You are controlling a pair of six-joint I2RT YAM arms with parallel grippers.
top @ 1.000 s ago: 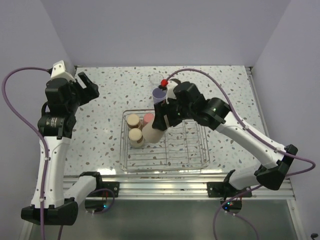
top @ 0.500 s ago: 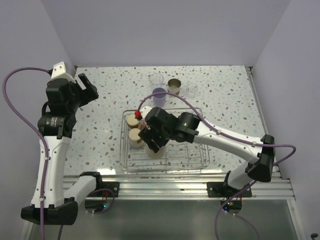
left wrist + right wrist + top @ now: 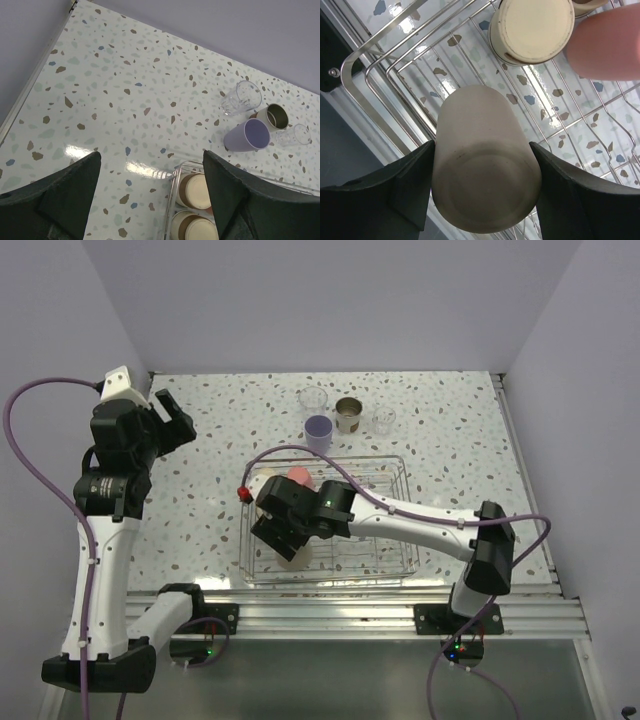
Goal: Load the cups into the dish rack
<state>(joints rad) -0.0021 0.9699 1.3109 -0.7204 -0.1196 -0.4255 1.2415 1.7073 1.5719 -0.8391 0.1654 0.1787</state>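
Right wrist view: right end effector gripping tall tan cup. Cup upside down, long axis vertical, base toward cam, mouth over near-left corner of rack; floor contact unclear. Next move prob straight down, then release. Left end effector open, empty, well apart over far-left tabletop.

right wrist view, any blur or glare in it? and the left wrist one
Right wrist view: the red-pink cup at the top right is out of focus, and glare whitens the table through the dish rack wires; the tan cup is fairly sharp. Left wrist view: two glare patches on the table, speckles crisp.
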